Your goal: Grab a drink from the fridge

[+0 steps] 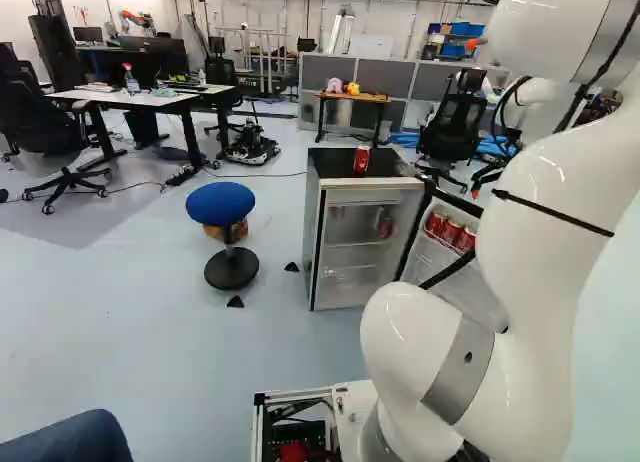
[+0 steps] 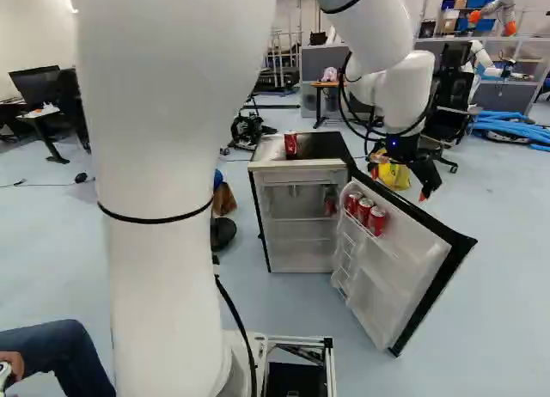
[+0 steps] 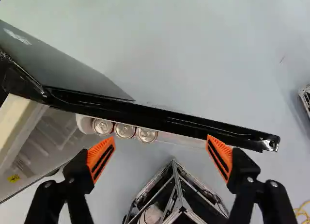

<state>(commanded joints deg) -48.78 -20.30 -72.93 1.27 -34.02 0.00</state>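
Pale, glossy floor point(image 1: 130, 312) across this room, desks point(image 1: 150, 100) off at the left of the left base view, and there stands the small fridge point(image 2: 296, 164), its door point(image 2: 408, 259) swung wide! Up above it comes the claw point(image 2: 399, 182), fingers spread well apart, and nothing in their grip! Here in the wrist view the claw point(image 3: 161, 138) faces down, orange pads point(image 3: 100, 158) parted, the door's black edge running across just ahead; whether a fingertip touches it, I can't tell

And the drinks! Three red cans point(image 2: 365, 210) in a row in the door rack, their silver tops showing in the wrist view in the span between the fingers, closer to the fridge-side one! One more can point(image 2: 330, 201) sits inside the fridge, and another point(image 2: 290, 144) stands upright on its black top, both plain in the base views, neither seen from the wrist

Only the left base view gives us the whole blue stool point(image 1: 221, 203); only the right one shows the yellow bag point(image 2: 394, 174) beyond the door
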